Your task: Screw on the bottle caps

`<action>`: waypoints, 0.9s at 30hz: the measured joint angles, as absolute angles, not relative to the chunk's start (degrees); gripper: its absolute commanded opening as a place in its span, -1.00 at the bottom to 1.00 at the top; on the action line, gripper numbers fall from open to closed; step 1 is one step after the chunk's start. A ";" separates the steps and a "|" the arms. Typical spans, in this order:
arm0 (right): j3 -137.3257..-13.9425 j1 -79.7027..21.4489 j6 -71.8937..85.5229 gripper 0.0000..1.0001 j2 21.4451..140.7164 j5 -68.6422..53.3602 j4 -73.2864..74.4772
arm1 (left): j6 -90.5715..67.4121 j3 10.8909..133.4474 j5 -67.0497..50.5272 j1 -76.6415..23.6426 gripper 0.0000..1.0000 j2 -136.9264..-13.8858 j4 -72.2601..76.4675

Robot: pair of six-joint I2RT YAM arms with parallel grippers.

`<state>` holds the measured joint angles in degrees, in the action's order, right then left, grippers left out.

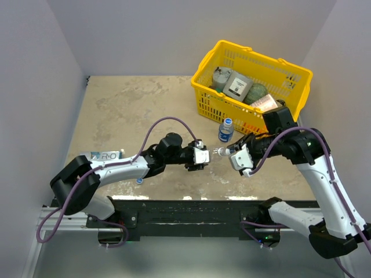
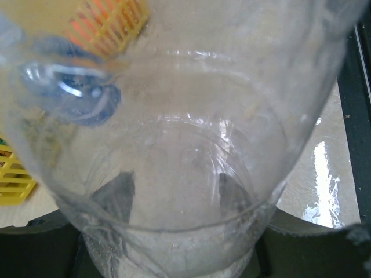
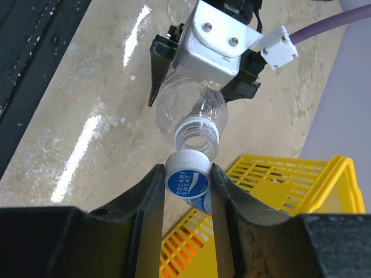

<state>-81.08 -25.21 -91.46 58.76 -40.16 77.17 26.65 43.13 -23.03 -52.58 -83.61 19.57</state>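
Because the clear bottle (image 2: 185, 174) fills the left wrist view, the left gripper (image 1: 206, 156) is partly hidden there; the right wrist view shows it clamped on the bottle's body. Between its fingertips the right gripper (image 3: 186, 174) pinches a white cap with a blue top (image 3: 186, 180), just before the bottle's open mouth; contact is unclear.

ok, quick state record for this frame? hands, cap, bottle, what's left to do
left hand: shut on clear bottle, held sideways, open mouth facing the right hand
right hand: shut on white cap with a blue top, pinched between both fingers
cap vs mouth: cap just off the rim, not seated, not threaded
labelled bottle: upright beside yellow basket, looks capped
left to do: probably seat the cap on the neck, then twist
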 measured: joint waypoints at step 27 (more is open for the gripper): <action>-80.27 -30.11 -91.00 -0.85 62.35 -35.24 76.51 | 26.76 41.45 -21.56 -52.73 -1.00 -85.67 20.47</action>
<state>-80.27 -30.11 -91.00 62.35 -35.24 76.51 26.76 41.45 -21.56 -52.73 -85.67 20.47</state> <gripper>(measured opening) 0.356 0.637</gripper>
